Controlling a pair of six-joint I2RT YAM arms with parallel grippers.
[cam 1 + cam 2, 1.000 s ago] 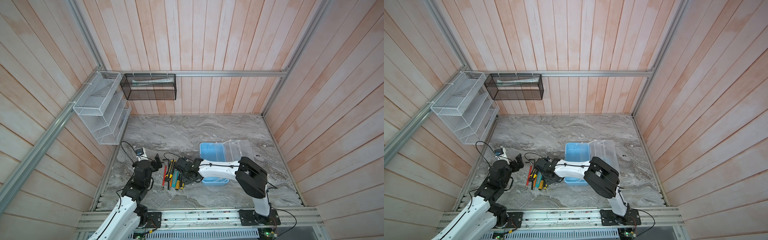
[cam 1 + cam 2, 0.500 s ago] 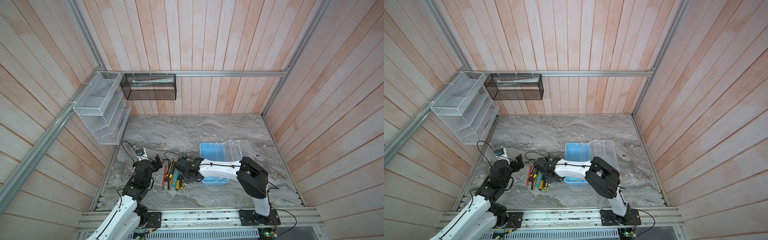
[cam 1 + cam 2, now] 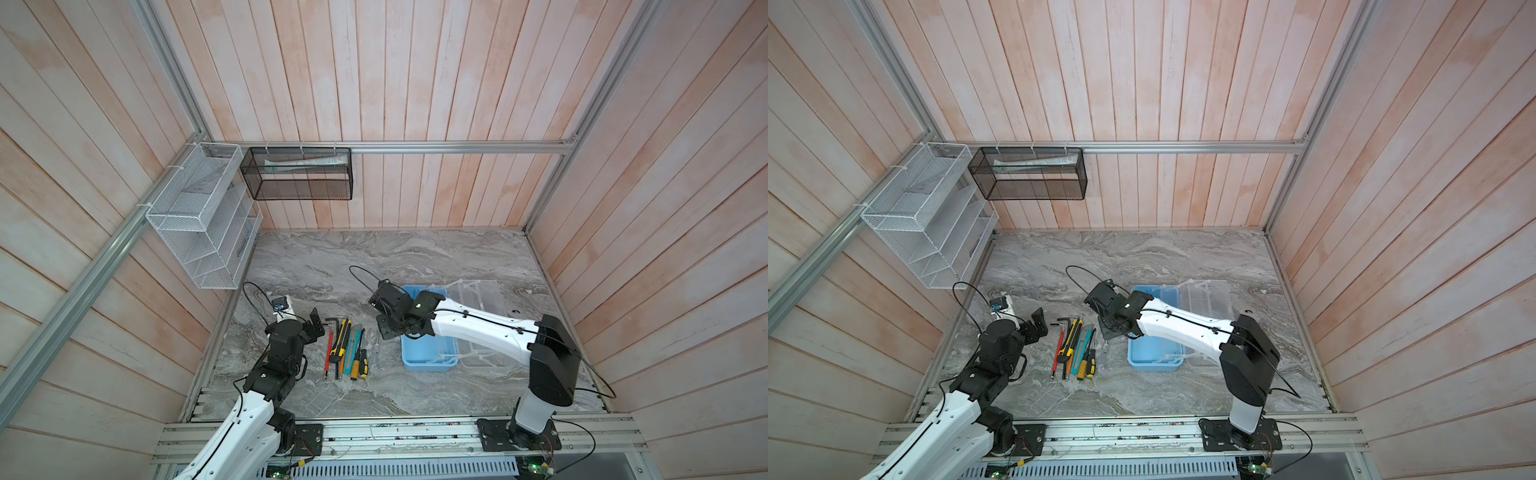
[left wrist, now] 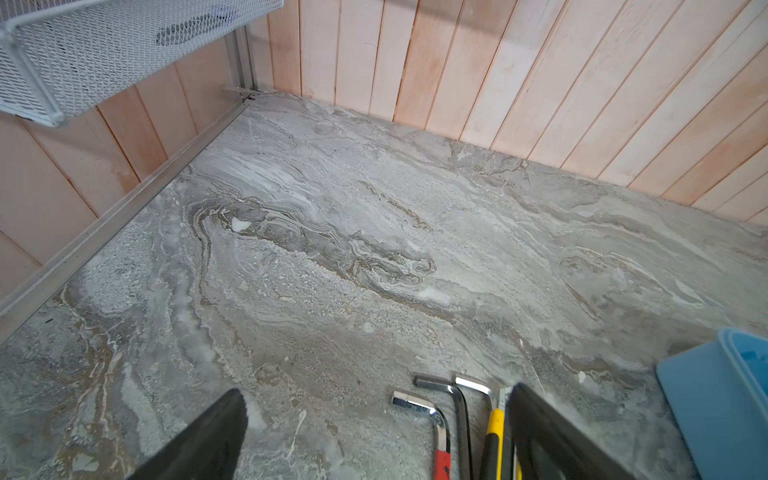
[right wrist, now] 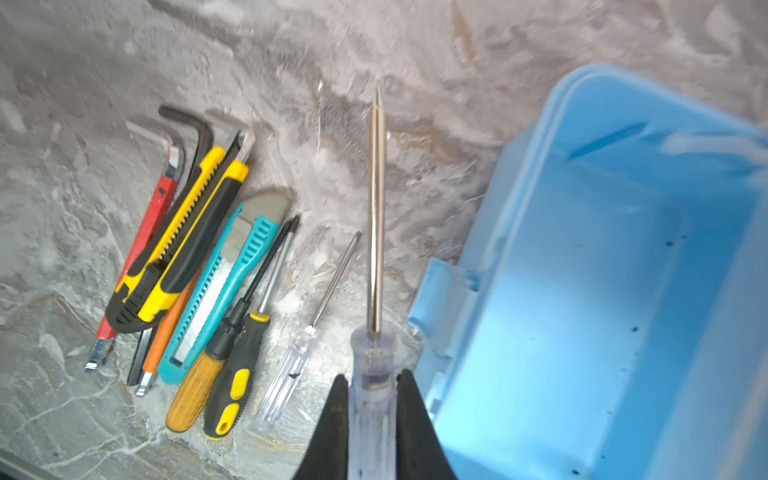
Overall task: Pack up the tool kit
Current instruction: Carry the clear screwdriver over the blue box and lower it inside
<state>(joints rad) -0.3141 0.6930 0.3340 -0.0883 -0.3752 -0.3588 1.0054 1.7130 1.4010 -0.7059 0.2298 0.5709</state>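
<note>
Screwdriver [image 5: 376,208] being carried to the open box [image 5: 582,311]

The clear handle of the screwdriver is clamped in the narrowly closed right gripper [image 5: 371,380], apparently lifted off the bench [image 3: 374,257], just beside the box's near wall. The box is seen empty, its clear lid [image 3: 478,299] thrown back. The other tools [image 3: 347,347] are laid in a row between the arms. The left gripper [image 4: 376,392] is spread wide and empty near the hex keys [image 4: 436,411]. Next, the screwdriver must be brought over the box, lowered lengthwise and released
</note>
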